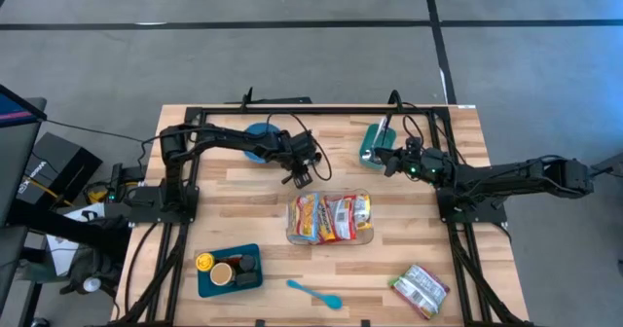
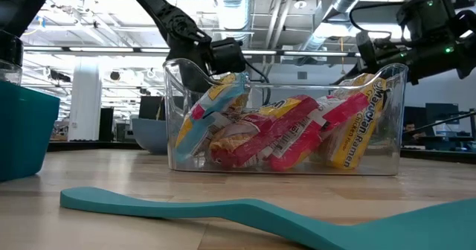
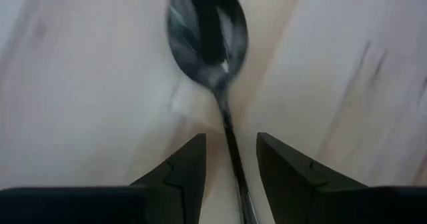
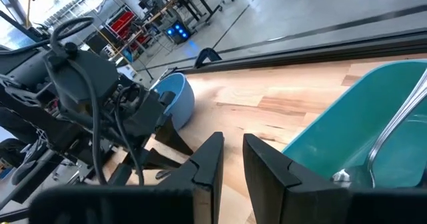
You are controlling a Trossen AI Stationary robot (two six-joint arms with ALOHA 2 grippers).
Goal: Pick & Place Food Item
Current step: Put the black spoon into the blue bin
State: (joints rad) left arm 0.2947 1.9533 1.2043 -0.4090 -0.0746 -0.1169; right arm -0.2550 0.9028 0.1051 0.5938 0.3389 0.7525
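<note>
A metal spoon (image 3: 208,34) lies on the wooden table. My left gripper (image 3: 231,159) is open just above it, pointing down, one finger on each side of the spoon's handle (image 3: 232,151) without touching it. In the high view this gripper (image 1: 302,174) is just beyond the clear bin (image 1: 331,237) of ramen packets (image 1: 329,216). My right gripper (image 1: 389,162) is empty, its fingers only a narrow gap apart (image 4: 233,159). It hovers beside a teal tray (image 4: 347,131) at the table's far side. A loose food packet (image 1: 421,290) lies at the near right.
A blue bowl (image 1: 259,138) stands at the far side, left of the left gripper. A metal utensil (image 4: 393,134) lies in the far teal tray (image 1: 373,142). A second teal tray (image 1: 230,284) with small items sits near left, and a teal spatula (image 1: 313,293) lies at the near edge.
</note>
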